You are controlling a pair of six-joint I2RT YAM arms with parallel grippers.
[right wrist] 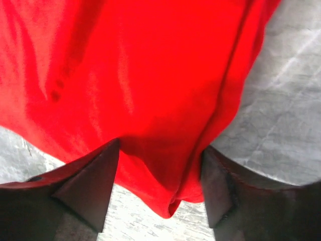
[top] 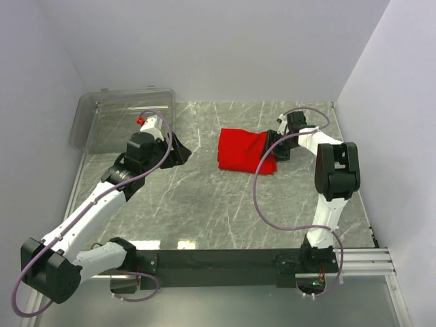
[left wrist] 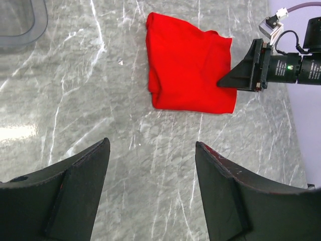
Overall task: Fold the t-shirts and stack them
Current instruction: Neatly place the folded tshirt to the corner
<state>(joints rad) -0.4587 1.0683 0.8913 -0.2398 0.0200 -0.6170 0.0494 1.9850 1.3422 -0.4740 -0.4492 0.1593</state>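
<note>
Clear plastic bin (top: 121, 122) at far-left corner of grey marble worktop (top: 204, 204). Left arm (top: 95, 208) reaches up toward the far side. Left jaws sit just right of the bin, spread wide, with nothing between them. In the left wrist view both fingers (left wrist: 75, 191) hang over bare worktop, well apart from the shirt.

Red t-shirt (top: 242, 150) lies flat on the worktop, right of centre toward the far side. It's folded into a rough rectangle, with a rounded fold along its left edge (left wrist: 153, 75).

Right arm (top: 335, 170) bends in from the right. Right jaws are low at the shirt's right edge, apart and not closed. Right wrist view shows red cloth (right wrist: 125, 75) filling the gap between the two fingers (right wrist: 90, 191), with a hem corner hanging between them. Can't tell if the fingers touch the cloth.
</note>
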